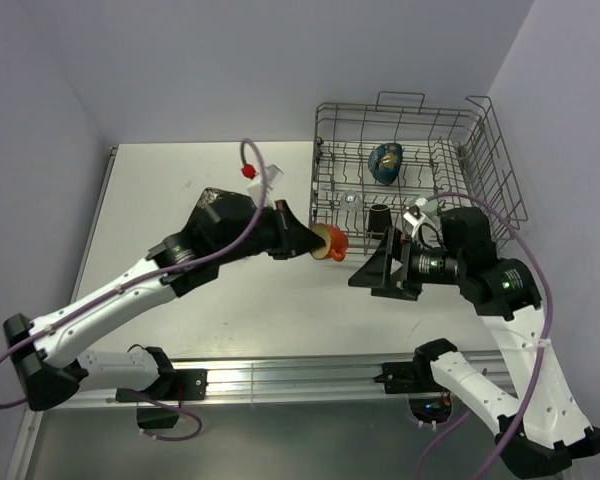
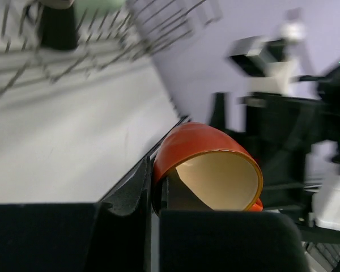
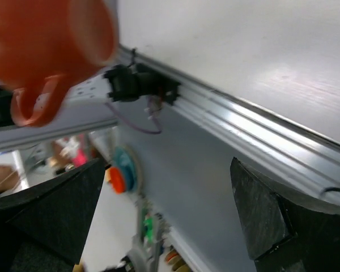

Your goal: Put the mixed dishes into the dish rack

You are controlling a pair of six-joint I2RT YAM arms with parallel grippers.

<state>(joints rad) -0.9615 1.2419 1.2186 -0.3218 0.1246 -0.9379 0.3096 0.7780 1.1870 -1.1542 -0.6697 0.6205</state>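
Observation:
My left gripper [image 1: 318, 242] is shut on the rim of the small orange mug [image 1: 333, 241] and holds it above the table, by the front left corner of the dish rack [image 1: 417, 160]. In the left wrist view the mug [image 2: 207, 170] lies tilted, its cream inside facing the camera, one finger inside it and one outside. My right gripper [image 1: 372, 270] is open and empty, pointing left at the mug; the mug shows blurred in the right wrist view [image 3: 48, 48]. In the rack stand a dark-blue bowl [image 1: 386, 163], a dark brown mug [image 1: 379, 219] and a small clear glass [image 1: 351, 197].
The rack's front wall stands between both grippers and the dishes inside it. The table's near edge has a metal rail [image 1: 300, 375]. Walls close in the left, back and right sides.

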